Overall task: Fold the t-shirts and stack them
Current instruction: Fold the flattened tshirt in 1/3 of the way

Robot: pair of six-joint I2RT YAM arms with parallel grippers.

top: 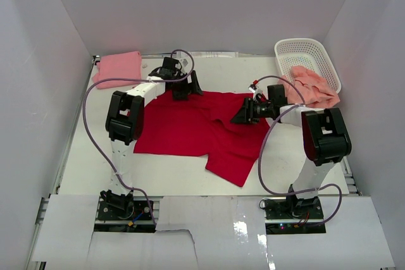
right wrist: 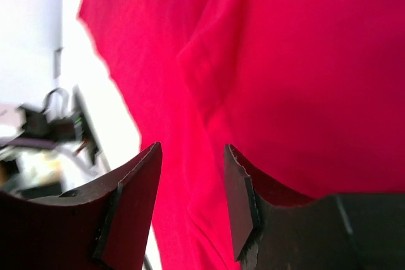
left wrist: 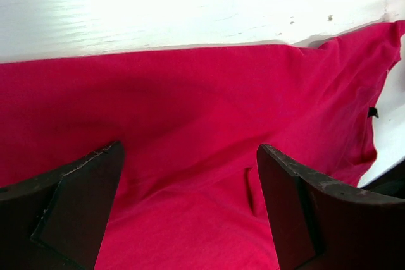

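Three shirts: red t-shirt [top: 190,128] spread flat, unfolded; pink t-shirt [top: 118,67] folded beyond its far-left corner; salmon t-shirt [top: 314,86] to its right, draped over basket [top: 307,47]. Left gripper [left wrist: 188,147] wide open, empty, above its far edge; right gripper [right wrist: 191,147] half-parted, gripping nothing, at its right edge. Next, probably: pinch edges, fold over.

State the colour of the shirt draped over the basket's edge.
That shirt is salmon-peach; top external view shows it best.

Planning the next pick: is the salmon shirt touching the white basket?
Touching. The top view shows the salmon shirt draped over the white basket's near rim, partly inside it.
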